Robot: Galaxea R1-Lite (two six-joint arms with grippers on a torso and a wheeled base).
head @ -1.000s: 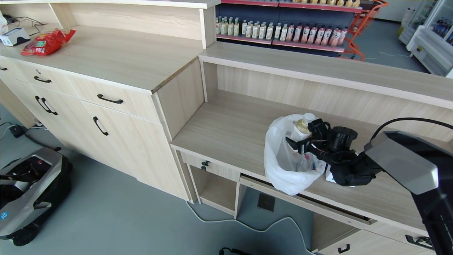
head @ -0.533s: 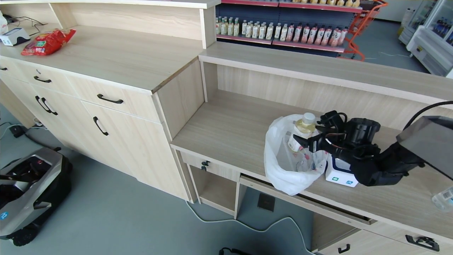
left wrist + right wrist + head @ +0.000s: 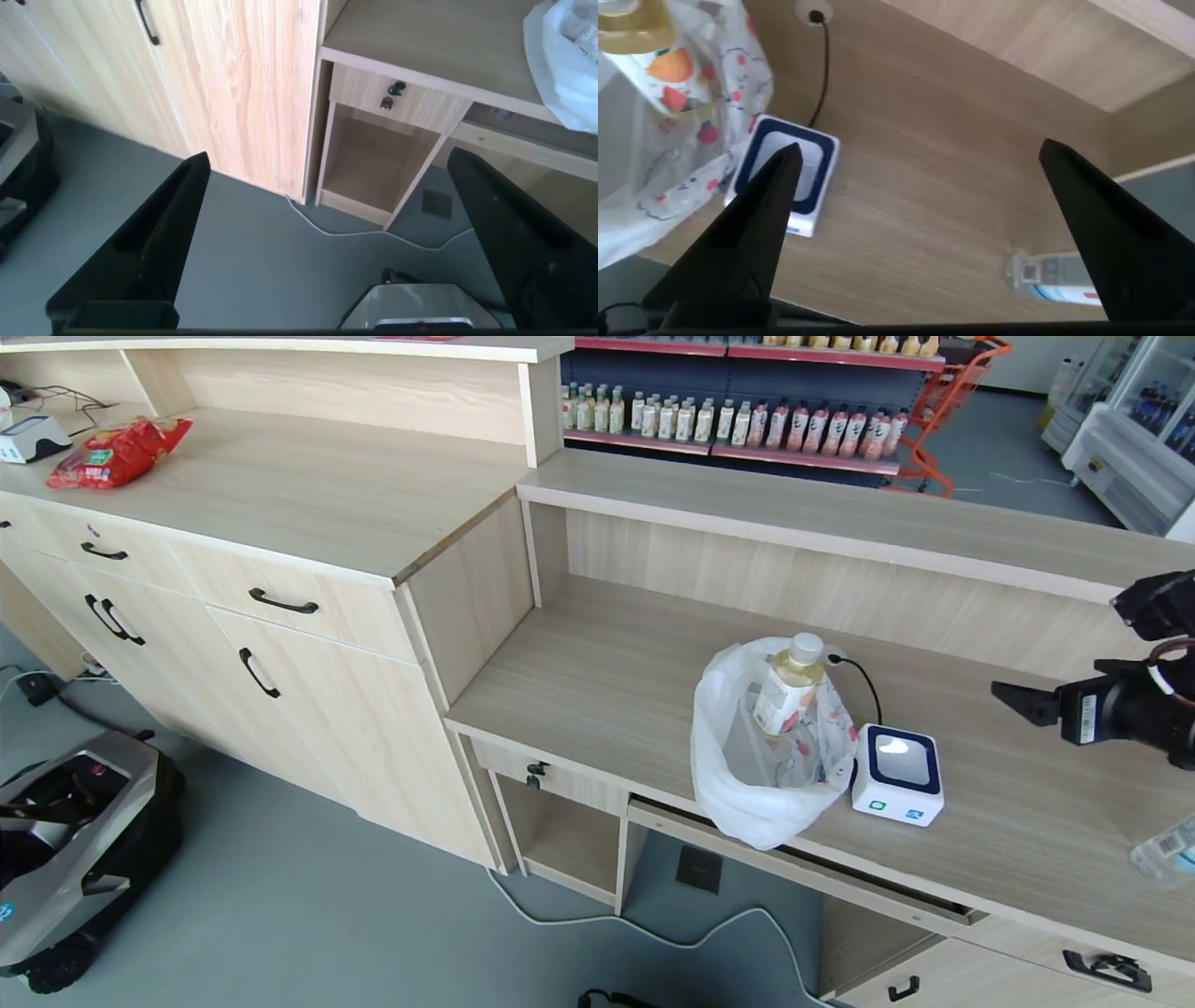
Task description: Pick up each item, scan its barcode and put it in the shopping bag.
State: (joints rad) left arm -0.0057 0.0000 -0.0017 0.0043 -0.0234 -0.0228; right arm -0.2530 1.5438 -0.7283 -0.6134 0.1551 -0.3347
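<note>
The drink bottle [image 3: 790, 683] is sitting in the white shopping bag [image 3: 733, 793] on the counter [image 3: 607, 681], just beside the scanner [image 3: 898, 773]. Right hand [image 3: 920, 154] hangs above the counter, spread wide apart, nothing in it. Left hand [image 3: 329, 159] is high over the floor [image 3: 234, 243], also spread and empty.

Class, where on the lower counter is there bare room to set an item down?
Bare: the lower counter from its left wall to the shopping bag, and between the barcode scanner and the plastic bottle. Crowded: bag and scanner sit close together.
</note>
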